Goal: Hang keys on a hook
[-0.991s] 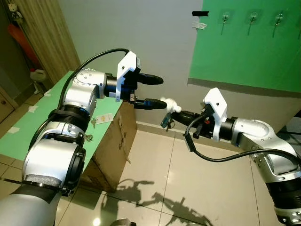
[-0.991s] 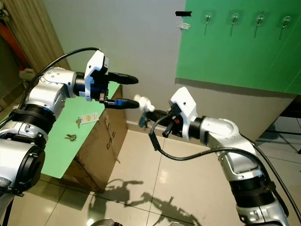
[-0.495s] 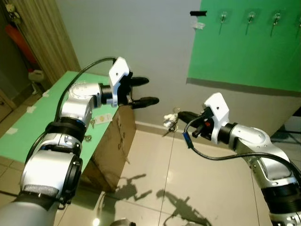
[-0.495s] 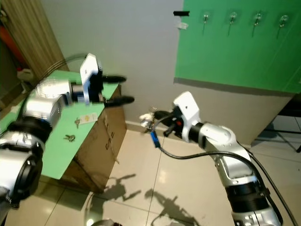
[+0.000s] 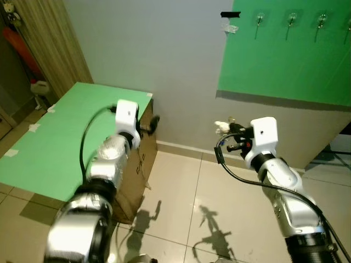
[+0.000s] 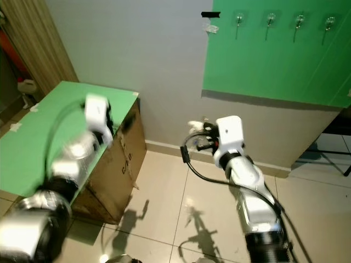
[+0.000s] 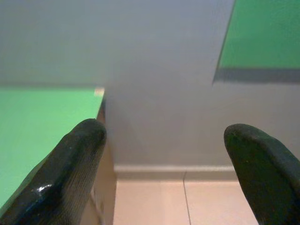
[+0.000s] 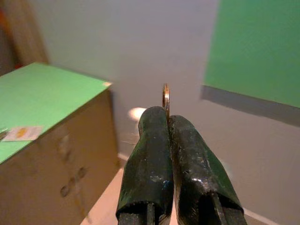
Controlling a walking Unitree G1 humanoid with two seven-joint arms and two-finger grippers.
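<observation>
A: Which way are the keys (image 8: 166, 96) pointing?
B: The ring stands edge-on, upright above the right gripper (image 8: 167, 123), whose fingers are clenched on it, held out toward the grey wall (image 5: 164, 60).
A: The left gripper (image 7: 164, 150)?
B: Fingers spread wide, empty, beside the cardboard box (image 5: 137, 164). The hooks (image 5: 288, 22) sit far up on the green panel (image 5: 285, 60).
</observation>
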